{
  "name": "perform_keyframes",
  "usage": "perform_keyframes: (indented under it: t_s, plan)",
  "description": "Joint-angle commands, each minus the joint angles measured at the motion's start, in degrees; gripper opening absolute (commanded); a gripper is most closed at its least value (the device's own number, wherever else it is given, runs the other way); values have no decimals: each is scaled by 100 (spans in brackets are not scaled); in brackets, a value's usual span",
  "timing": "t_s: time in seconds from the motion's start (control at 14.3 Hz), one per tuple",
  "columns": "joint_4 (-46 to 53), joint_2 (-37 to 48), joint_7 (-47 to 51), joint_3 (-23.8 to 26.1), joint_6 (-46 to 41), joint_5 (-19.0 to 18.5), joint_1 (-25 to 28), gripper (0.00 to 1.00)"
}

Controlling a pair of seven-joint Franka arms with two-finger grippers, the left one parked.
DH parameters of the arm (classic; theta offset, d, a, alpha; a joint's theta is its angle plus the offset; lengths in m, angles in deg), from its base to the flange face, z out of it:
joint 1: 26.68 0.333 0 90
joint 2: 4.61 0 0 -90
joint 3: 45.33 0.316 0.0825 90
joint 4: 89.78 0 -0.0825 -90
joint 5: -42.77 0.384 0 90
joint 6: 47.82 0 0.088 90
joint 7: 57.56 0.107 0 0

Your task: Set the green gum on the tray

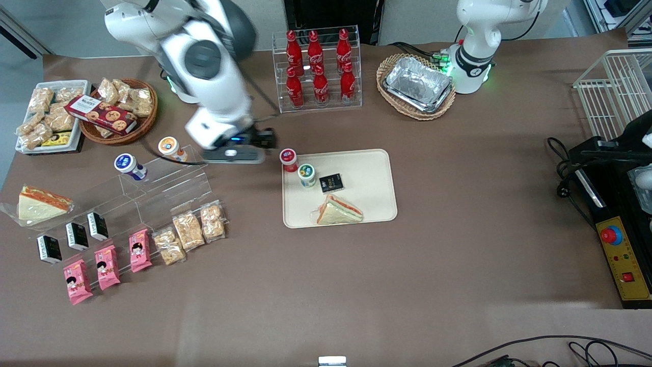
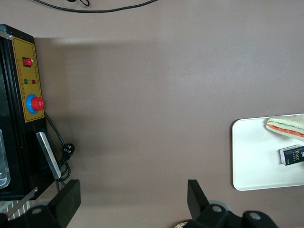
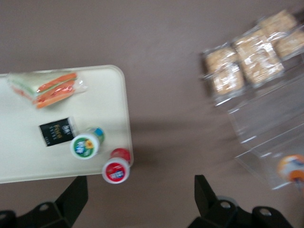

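Observation:
The green gum point(image 1: 306, 175) stands upright on the cream tray point(image 1: 372, 173), near the tray's corner farthest from the front camera on the working arm's side. It also shows in the right wrist view point(image 3: 85, 145), on the tray point(image 3: 95, 104). My gripper point(image 1: 232, 153) hangs above the bare table, beside the tray toward the working arm's end. It is open and empty, with both dark fingers wide apart in the right wrist view point(image 3: 140, 199).
A red-capped bottle point(image 1: 289, 159) stands at the tray's corner, between gripper and gum. A sandwich point(image 1: 338, 210) and black packet point(image 1: 331, 182) lie on the tray. Blue-capped point(image 1: 130, 165) and orange-capped point(image 1: 169, 148) bottles sit on a clear stand point(image 1: 168, 188). A cola rack point(image 1: 317, 69) stands farther from the camera.

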Motion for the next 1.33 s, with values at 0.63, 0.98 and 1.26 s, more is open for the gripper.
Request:
perform_keyframes:
  t_s: [0.63,0.98,1.26]
  plan:
    - [667,879,-3652,-2058,-1182,-35,-1177,100]
    - [676,713,-3960,-2271,-1297,-8,-1177,100]
    - [1124,360,-3995,-2393,-1341,-8,-1177,100]
